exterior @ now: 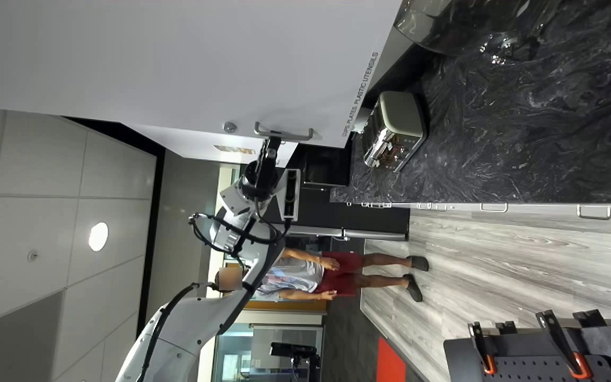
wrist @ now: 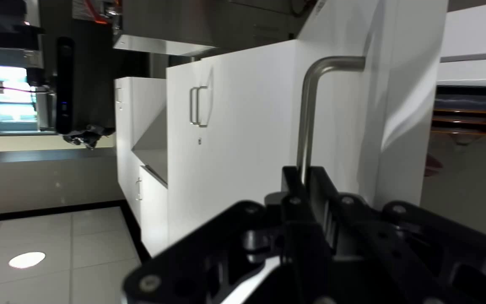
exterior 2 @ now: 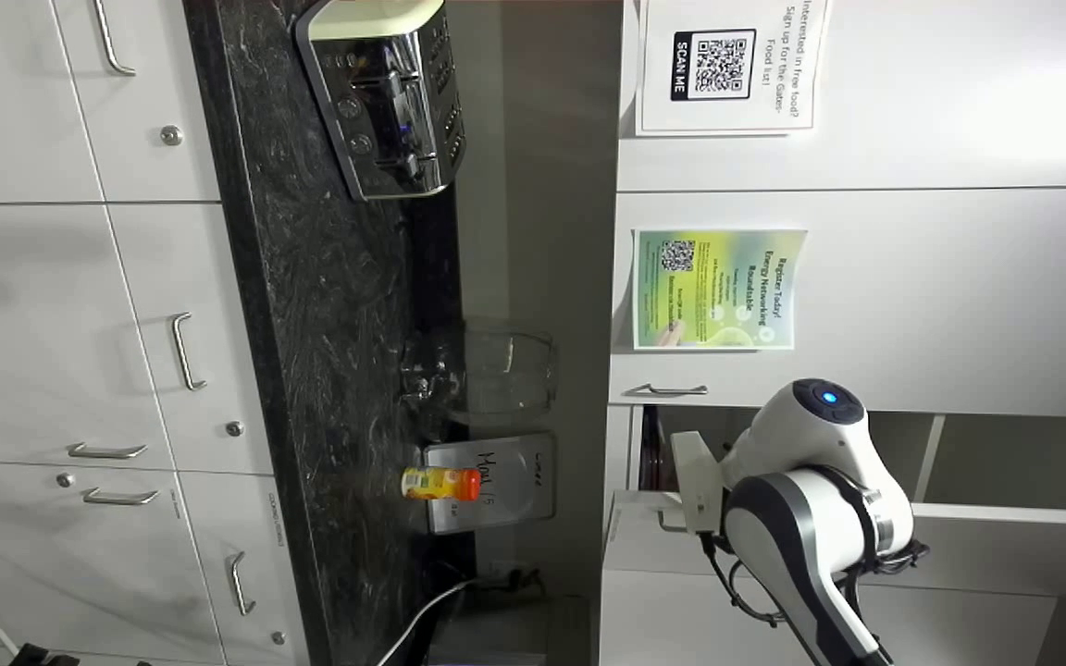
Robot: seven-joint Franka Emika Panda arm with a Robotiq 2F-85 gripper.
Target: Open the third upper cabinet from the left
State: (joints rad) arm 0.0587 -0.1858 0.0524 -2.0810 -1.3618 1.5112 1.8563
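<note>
Metal! My pincer [wrist: 304,175] is clamped on the one handle [wrist: 309,109], right of centre in the wrist view. I judge it stiff and slick, so its straight run is the place to hold. Behind it, one white door [exterior: 178,63], upper left in an exterior view, one lock [exterior: 229,127] beside the handle; likely light to swing, wanting an arc. The cabinet [exterior 2: 1019,462] gapes, lower right in an exterior view, two shelf edges [exterior 2: 933,457] showing! Further out: one toaster [exterior: 403,114], high in both exterior views; two posters [exterior 2: 720,289], upper right in an exterior view; one bottle [exterior 2: 440,483], lower centre.
</note>
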